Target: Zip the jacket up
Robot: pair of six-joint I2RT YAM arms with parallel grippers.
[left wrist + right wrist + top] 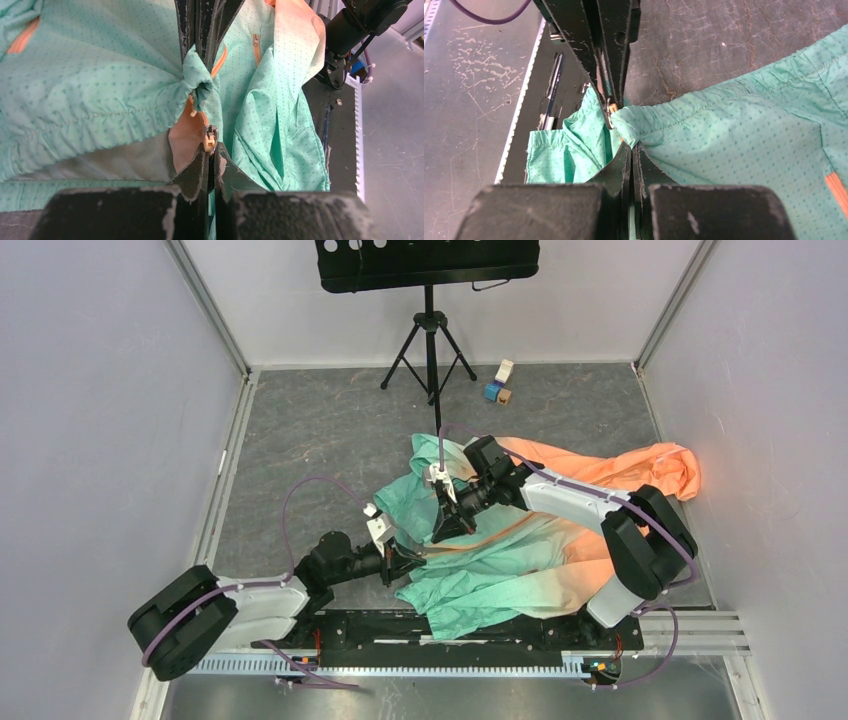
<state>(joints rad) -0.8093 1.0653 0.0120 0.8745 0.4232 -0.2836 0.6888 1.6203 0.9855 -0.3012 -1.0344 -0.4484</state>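
The jacket [520, 550] lies crumpled on the grey surface, mint green near the arms and fading to peach-orange at the far right. My left gripper [405, 562] is shut on the cream zipper pull [208, 142] at the bottom of the orange zipper line [218, 62]. My right gripper [447, 525] is just beyond it and is shut on a bunch of the gathered green hem [644, 125]. The two pairs of fingertips face each other almost touching. In the left wrist view my left gripper [212, 150] is at bottom centre. In the right wrist view my right gripper [633, 146] is also at bottom centre.
A black tripod stand [430, 340] stands at the back centre. A few small blocks [500, 385] lie to its right. The black base plate [400, 625] and a metal rail run along the near edge. Pale walls close in both sides.
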